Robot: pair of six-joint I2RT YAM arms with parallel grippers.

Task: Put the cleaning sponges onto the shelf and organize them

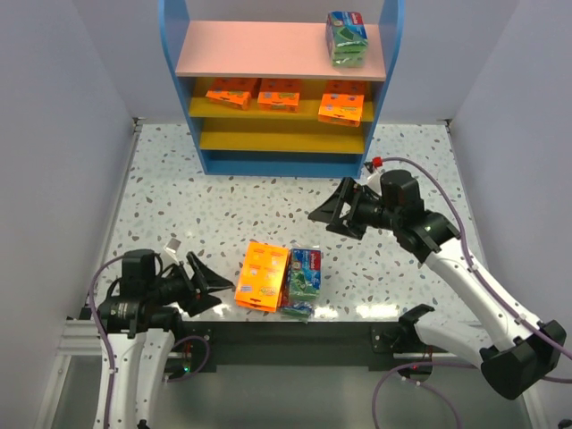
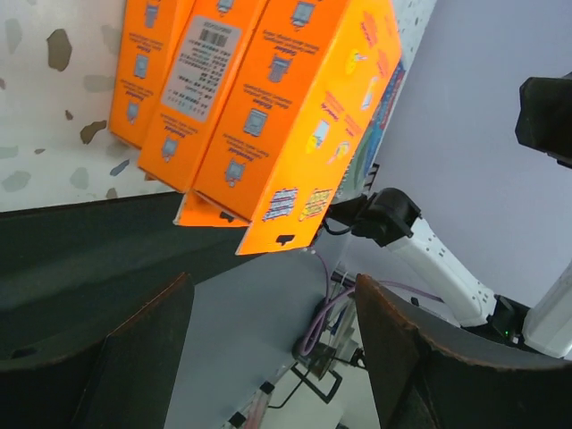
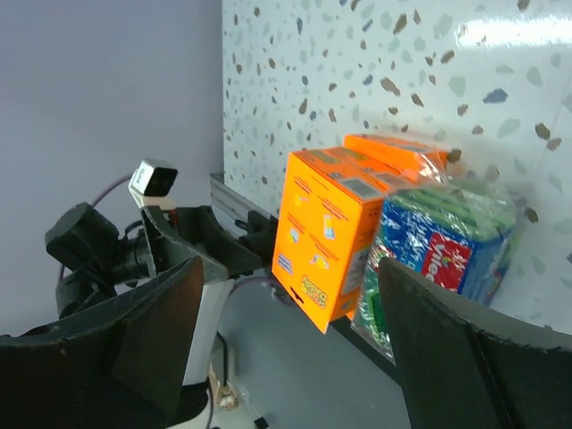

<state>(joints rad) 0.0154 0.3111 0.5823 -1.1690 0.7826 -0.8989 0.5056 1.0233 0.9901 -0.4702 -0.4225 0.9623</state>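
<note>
The shelf [image 1: 183,54] stands at the back. A green-and-blue sponge pack [image 1: 347,38] sits on its pink top board. Three orange packs [image 1: 279,95] lie on the upper yellow board. A stack of orange packs [image 1: 263,275] lies at the table's near edge, with green-and-blue packs [image 1: 302,282] touching its right side. My left gripper [image 1: 210,284] is open and empty just left of the stack; its wrist view shows three orange packs [image 2: 259,98] beyond the open gripper [image 2: 273,295]. My right gripper [image 1: 332,210] is open and empty above the table, behind the stack. Its wrist view shows the orange packs [image 3: 326,232] and a green-and-blue pack [image 3: 442,250] beyond the gripper [image 3: 290,268].
The lowest yellow board [image 1: 277,141] holds nothing I can see. The speckled table [image 1: 179,206] is walled in by grey panels left and right. The dark front rail [image 1: 295,335] runs just below the stack. The left arm [image 3: 107,246] shows in the right wrist view.
</note>
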